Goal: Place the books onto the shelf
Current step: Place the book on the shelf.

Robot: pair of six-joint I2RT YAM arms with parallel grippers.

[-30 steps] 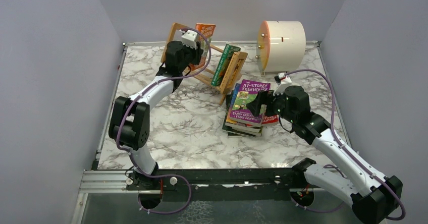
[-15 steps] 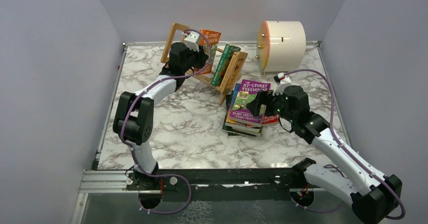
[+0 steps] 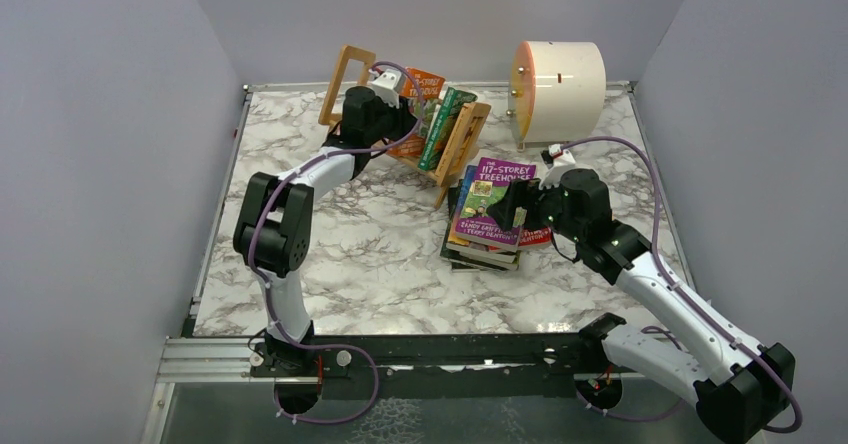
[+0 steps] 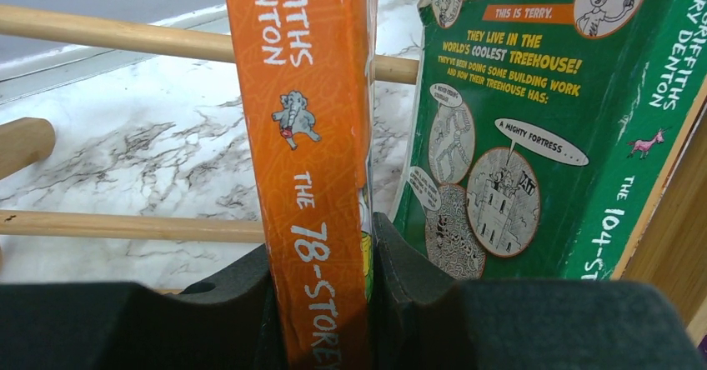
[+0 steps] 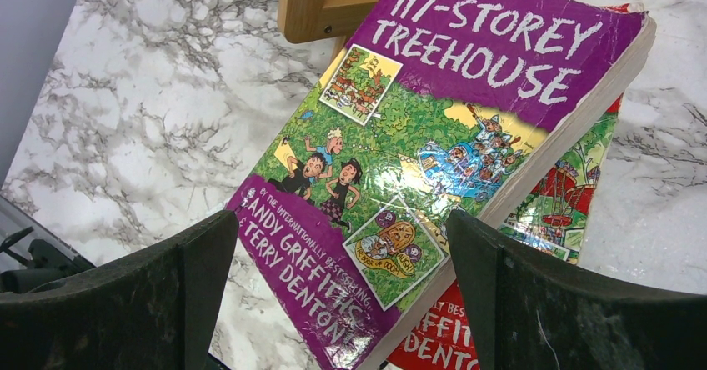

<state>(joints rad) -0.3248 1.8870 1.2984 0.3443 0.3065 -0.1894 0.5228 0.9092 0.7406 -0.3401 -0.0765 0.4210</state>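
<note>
The light-wood shelf (image 3: pixel 462 142) stands tilted at the back of the table. Inside it leans a green book (image 3: pixel 446 122) (image 4: pixel 534 128). My left gripper (image 3: pixel 408 114) (image 4: pixel 321 303) is shut on an orange book (image 3: pixel 424 86) (image 4: pixel 313 137), holding it upright by the spine between the shelf's rails, just left of the green book. A stack of books (image 3: pixel 488 226) lies right of the shelf, topped by a purple book (image 3: pixel 488 196) (image 5: pixel 433 145). My right gripper (image 3: pixel 512 208) (image 5: pixel 342 295) hovers open over the purple book's near corner, with a red book (image 5: pixel 442 337) showing below.
A cream cylindrical drum (image 3: pixel 558 88) stands at the back right, beside the shelf's right end. Grey walls close in the table on three sides. The shelf's wooden end piece (image 5: pixel 321 3) lies just beyond the purple book.
My left gripper has carried the orange book rightwards and down into the shelf, closer to the green book. The right arm and the stack have stayed still.
</note>
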